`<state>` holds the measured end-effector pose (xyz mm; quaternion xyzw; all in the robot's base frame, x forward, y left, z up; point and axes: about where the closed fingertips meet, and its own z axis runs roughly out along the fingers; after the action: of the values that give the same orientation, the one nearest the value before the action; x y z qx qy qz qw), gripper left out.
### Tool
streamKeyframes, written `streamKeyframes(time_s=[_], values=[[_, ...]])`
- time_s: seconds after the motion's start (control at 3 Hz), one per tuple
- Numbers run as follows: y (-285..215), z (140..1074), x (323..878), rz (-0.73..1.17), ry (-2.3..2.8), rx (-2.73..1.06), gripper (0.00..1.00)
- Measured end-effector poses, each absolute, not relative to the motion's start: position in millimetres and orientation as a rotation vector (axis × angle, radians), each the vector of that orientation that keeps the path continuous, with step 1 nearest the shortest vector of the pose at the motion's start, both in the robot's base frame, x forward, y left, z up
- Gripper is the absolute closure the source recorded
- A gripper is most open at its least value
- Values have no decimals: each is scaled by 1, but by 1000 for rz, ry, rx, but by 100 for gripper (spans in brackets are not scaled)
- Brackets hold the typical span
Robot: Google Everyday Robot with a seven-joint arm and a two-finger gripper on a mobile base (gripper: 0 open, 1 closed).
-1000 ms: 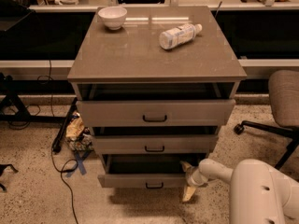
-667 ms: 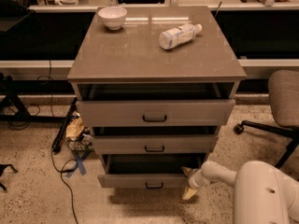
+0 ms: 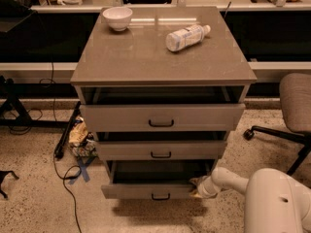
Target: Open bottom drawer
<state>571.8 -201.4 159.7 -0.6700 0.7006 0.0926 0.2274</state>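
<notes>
The bottom drawer is the lowest of the cabinet's three grey-brown drawers and has a small black bar handle. It stands pulled out further than the two above, with its dark inside showing. My gripper reaches in from the lower right on its white arm and sits against the drawer's right front corner, just under the middle drawer.
On the cabinet top stand a white bowl and a plastic bottle lying on its side. An office chair is at the right. Cables and a crumpled bag lie on the floor to the left.
The bottom drawer has slid slightly further out. My gripper has moved a little right along the drawer's right front corner.
</notes>
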Motion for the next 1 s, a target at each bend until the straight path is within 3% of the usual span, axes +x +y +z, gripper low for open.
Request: streamKeyframes(time_s=[0.33, 0.67, 1.0], values=[[-201, 162, 572, 255, 1930, -1846, 89], [-201, 162, 572, 255, 1930, -1846, 100], [-201, 162, 572, 255, 1930, -1845, 100]])
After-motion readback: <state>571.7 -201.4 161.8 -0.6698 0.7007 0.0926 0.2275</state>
